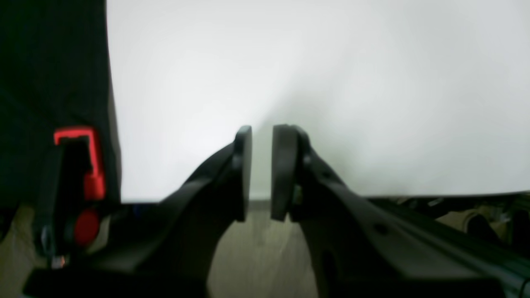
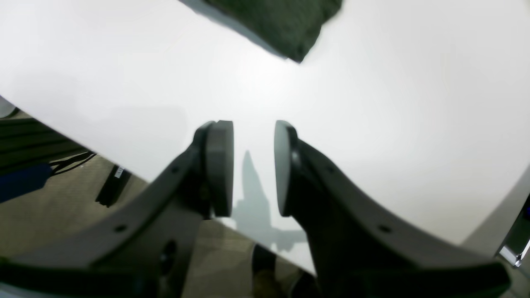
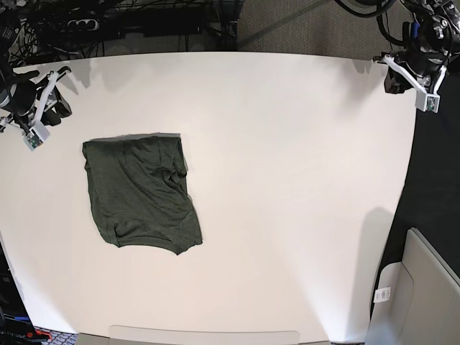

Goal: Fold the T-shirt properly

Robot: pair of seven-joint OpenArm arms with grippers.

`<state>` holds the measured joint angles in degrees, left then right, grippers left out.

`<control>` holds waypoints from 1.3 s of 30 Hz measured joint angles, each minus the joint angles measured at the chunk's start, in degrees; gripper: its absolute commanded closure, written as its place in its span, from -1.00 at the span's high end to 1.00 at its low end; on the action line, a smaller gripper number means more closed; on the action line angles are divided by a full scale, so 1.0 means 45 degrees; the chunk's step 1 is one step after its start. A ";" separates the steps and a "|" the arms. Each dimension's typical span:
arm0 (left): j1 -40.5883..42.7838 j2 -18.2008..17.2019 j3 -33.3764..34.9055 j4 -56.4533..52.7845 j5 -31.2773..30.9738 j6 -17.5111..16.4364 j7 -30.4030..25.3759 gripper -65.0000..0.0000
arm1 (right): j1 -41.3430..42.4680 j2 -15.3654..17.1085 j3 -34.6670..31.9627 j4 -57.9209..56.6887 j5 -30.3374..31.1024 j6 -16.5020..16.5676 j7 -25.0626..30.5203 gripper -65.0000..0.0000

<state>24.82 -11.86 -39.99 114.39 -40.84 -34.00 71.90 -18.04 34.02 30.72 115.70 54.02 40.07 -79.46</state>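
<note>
The dark olive-green T-shirt [image 3: 140, 190] lies folded into a rough rectangle on the left part of the white table [image 3: 287, 180]. One corner of it shows at the top of the right wrist view [image 2: 281, 25]. My right gripper [image 3: 54, 108] hangs over the table's far left edge, apart from the shirt. Its jaws [image 2: 254, 124] are open and empty. My left gripper [image 3: 394, 77] is at the table's far right corner, far from the shirt. Its jaws [image 1: 261, 132] are a narrow gap apart and hold nothing.
A black surface [image 3: 438, 180] runs along the table's right edge, also at the left of the left wrist view [image 1: 49, 62] with a red-marked fitting [image 1: 89, 165]. A grey bin [image 3: 417, 302] stands at the lower right. Cables [image 3: 108, 21] lie behind the table.
</note>
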 measured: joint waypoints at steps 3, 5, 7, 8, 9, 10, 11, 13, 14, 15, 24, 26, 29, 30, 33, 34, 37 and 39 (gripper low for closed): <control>0.0724 0.0316 -0.0452 0.0219 0.0049 -0.0015 0.0121 -0.78 | -0.0971 -0.0024 0.0461 0.0005 -0.0146 -0.0005 -0.0107 -0.75; 0.1005 0.0588 -0.0889 0.0291 0.0078 -0.0019 0.0121 -0.78 | -0.1603 -0.0029 0.0733 0.0049 -0.0131 -0.0005 -0.0068 -0.76; 0.1384 0.0695 -0.1083 0.0316 0.0039 -0.0019 0.0112 -0.78 | -0.2307 -0.0058 0.1175 0.0126 0.0107 -0.0005 -0.0010 -0.76; 0.1632 0.0685 -0.1132 0.0321 0.0039 -0.0019 0.0117 -0.78 | -0.2657 -0.0068 0.1350 0.0126 0.0160 -0.0005 -0.0019 -0.76; 0.1938 0.0675 -0.1151 0.0335 0.0039 -0.0019 0.0102 -0.78 | -0.3021 -0.0146 0.1496 0.0121 0.0287 -0.0005 -0.0073 -0.76; 0.2181 0.0670 -0.1151 0.0335 0.0049 -0.0019 0.0175 -0.78 | -0.3313 -0.0243 0.1642 0.0121 0.0418 -0.0005 -0.0058 -0.76; 0.2404 0.0685 -0.1151 0.0330 0.0034 -0.0019 0.0199 -0.78 | -0.3609 -0.0325 0.1744 0.0121 0.0495 0.0000 -0.0053 -0.76; 0.2846 0.0695 -0.1073 0.0311 0.0044 -0.0019 0.0189 -0.78 | -0.4299 -0.0389 0.1938 0.0136 0.0364 -0.0005 0.0000 -0.76; 0.3065 0.0695 -0.1054 0.0306 0.0029 -0.0019 0.0146 -0.78 | -0.4624 -0.0442 0.1972 0.0151 0.0282 -0.0005 -0.0015 -0.76; 0.3308 0.0704 -0.1054 0.0306 0.0029 -0.0019 0.0141 -0.78 | -0.4974 -0.0597 0.1991 0.0151 0.0078 -0.0005 -0.0015 -0.76; 0.4279 0.0665 -0.0058 -0.0442 0.0019 -0.0024 -0.0024 -0.78 | -0.6290 -0.2754 0.1268 0.0058 -0.3245 -0.0044 0.0355 -0.76; 0.4415 0.0617 0.0355 -0.0767 -0.0019 -0.0029 -0.0175 -0.78 | -0.6207 -0.3235 0.0665 0.0029 -0.4639 -0.0044 0.0515 -0.76; 0.4507 0.0515 0.1093 -0.1593 0.0253 -0.0019 -0.1107 -0.78 | -0.5863 -0.4114 -0.0316 -0.0136 -0.7184 -0.0044 0.0457 -0.76; 0.4459 0.0491 0.1394 -0.1933 0.0442 -0.0029 -0.1423 -0.78 | -0.5683 -0.4362 -0.0748 -0.0257 -0.7800 -0.0049 0.0695 -0.76; 0.4342 0.0345 0.2132 -0.2982 0.1506 0.0005 -0.2429 -0.78 | -0.5071 -0.4823 -0.2001 -0.1098 -0.9321 -0.0024 0.1880 -0.76; 0.4313 0.0350 0.2341 -0.3279 0.1758 0.0015 -0.2735 -0.78 | -0.4886 -0.4935 -0.2351 -0.1574 -0.9860 -0.0029 0.2137 -0.76; 0.4129 0.0369 0.2934 -0.4367 0.2132 -0.0010 -0.3376 -0.78 | -0.4318 -0.5163 -0.2934 -0.3152 -1.0788 -0.0029 0.2370 -0.76; 0.3915 0.0413 0.3123 -0.4959 0.2327 -0.0019 -0.3774 -0.78 | -0.3915 -0.5421 -0.2987 -0.4080 -1.1040 -0.0058 0.2453 -0.76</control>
<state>42.44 -10.00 -25.93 92.07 -30.37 -34.09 54.92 -35.66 9.63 17.28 97.34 4.34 39.81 -68.42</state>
